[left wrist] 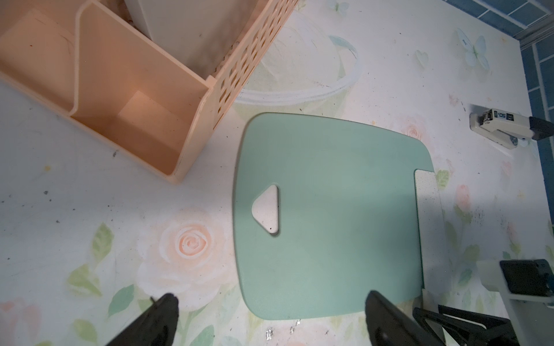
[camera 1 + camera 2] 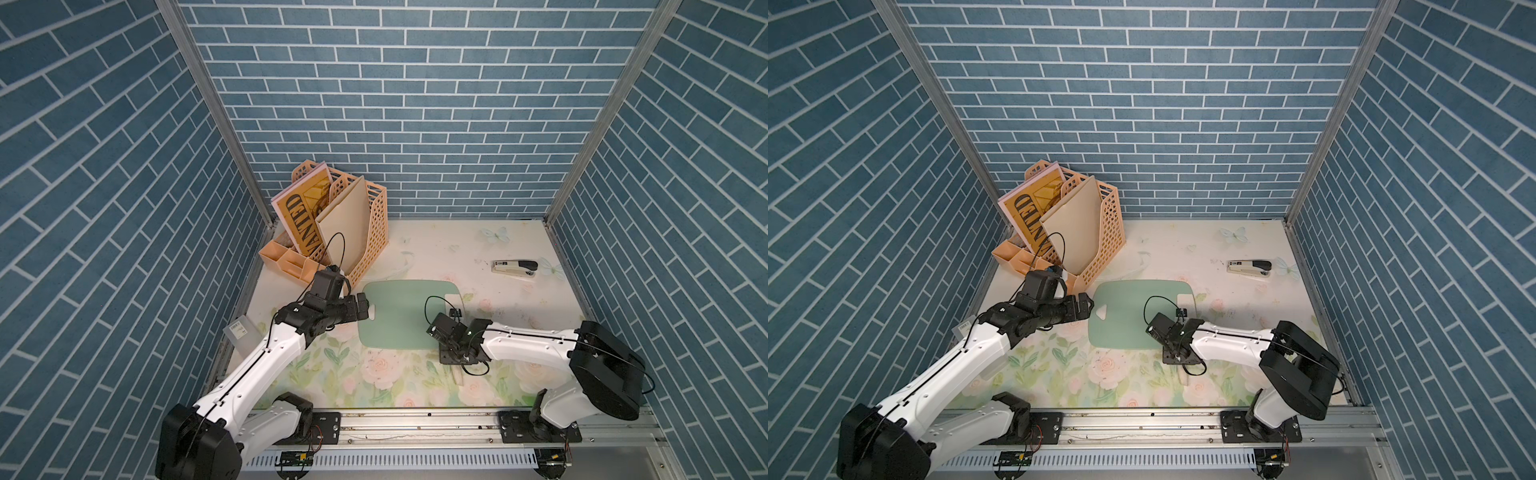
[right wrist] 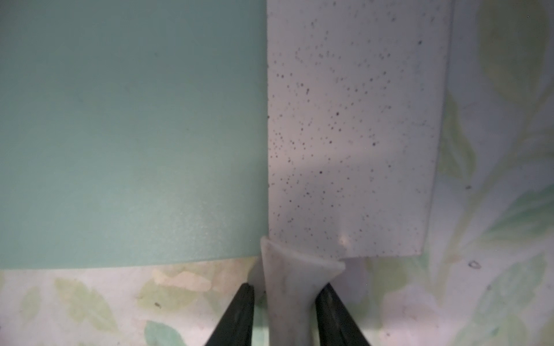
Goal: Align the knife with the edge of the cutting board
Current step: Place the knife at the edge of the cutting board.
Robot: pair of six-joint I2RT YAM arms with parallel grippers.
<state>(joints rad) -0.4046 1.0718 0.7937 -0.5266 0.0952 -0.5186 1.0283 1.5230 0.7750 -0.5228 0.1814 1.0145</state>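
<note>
While the cleaver-style knife lies flat along the mint-green cutting board's short edge, the right gripper's jaws straddle its handle, slightly apart; the left gripper hovers, jaws wide.

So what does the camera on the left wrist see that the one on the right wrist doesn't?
Only the left wrist view shows the peach desk organizer, the stapler, the triangular hole in the cutting board, and the left gripper, wide open. Only the right wrist view shows, close up, the handle of the knife lying between the black fingers of the right gripper, with a gap on one side. Both show the green cutting board, the knife's pale speckled blade lying flat along the board's edge, and the flowered table.
</note>
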